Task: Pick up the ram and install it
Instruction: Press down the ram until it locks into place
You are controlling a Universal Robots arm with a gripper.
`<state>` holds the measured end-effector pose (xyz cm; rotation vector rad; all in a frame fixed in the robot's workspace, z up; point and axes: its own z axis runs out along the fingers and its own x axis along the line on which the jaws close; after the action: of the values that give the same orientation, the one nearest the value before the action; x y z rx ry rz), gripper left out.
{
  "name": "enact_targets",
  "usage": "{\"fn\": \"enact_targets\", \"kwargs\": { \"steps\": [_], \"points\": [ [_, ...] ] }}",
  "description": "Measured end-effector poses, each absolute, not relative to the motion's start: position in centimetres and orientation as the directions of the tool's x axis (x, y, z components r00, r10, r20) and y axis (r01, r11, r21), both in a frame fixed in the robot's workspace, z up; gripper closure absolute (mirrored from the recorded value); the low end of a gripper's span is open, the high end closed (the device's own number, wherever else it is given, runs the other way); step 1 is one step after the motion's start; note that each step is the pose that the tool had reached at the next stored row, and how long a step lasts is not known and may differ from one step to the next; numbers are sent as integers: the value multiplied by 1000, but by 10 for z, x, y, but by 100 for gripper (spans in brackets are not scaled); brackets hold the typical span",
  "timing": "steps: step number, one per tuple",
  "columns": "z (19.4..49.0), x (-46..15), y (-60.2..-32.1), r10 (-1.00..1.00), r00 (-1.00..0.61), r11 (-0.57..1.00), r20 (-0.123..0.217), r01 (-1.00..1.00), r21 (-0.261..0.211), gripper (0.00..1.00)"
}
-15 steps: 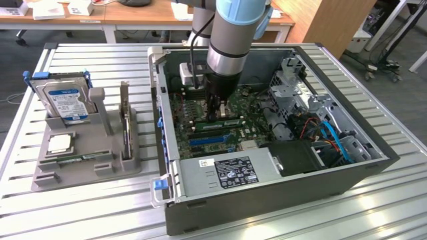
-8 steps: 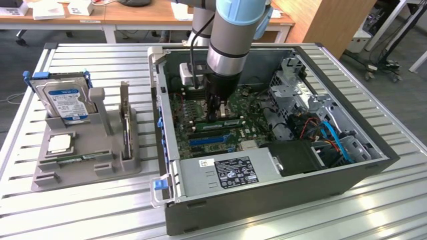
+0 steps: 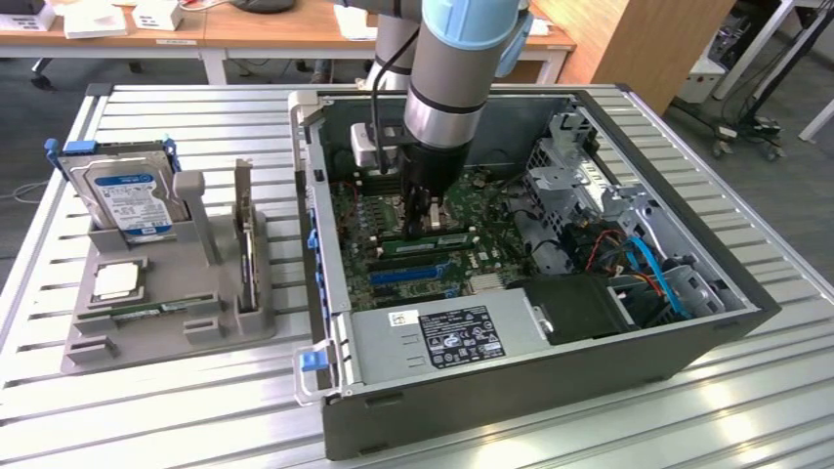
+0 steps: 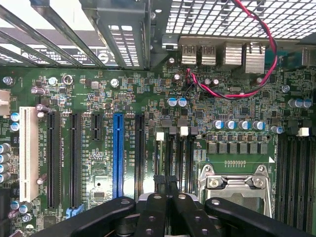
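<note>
My gripper (image 3: 420, 227) reaches down into the open computer case (image 3: 521, 401), just above the motherboard. In the wrist view the gripper (image 4: 167, 186) is shut, its dark fingers (image 4: 150, 212) pressed together over the ram slots (image 4: 177, 158). A green ram (image 3: 452, 239) with black chips stands on edge along a slot right at the fingertips. The fingers do not pinch it. A second, alike ram (image 3: 156, 311) lies in the grey holder (image 3: 254, 318) on the exterior view's left.
The holder also carries a silver hard drive (image 3: 131, 200) and an upright dark expansion card (image 3: 244, 234). Inside the case sit the power supply (image 3: 443, 337), blue cables (image 3: 651, 269), a blue expansion slot (image 4: 117, 153) and the processor socket (image 4: 234, 182). The slatted table (image 3: 195, 420) surrounds everything.
</note>
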<state>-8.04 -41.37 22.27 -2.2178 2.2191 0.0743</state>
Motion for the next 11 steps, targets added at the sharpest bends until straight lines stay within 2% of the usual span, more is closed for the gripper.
{"fn": "enact_targets", "kwargs": {
  "steps": [5, 11],
  "points": [
    [224, -80, -413, -999, -1, 0, -37, -1000, 30, 90],
    [239, -80, -414, -999, -1, 0, -36, -1000, 31, 90]
  ]
}}
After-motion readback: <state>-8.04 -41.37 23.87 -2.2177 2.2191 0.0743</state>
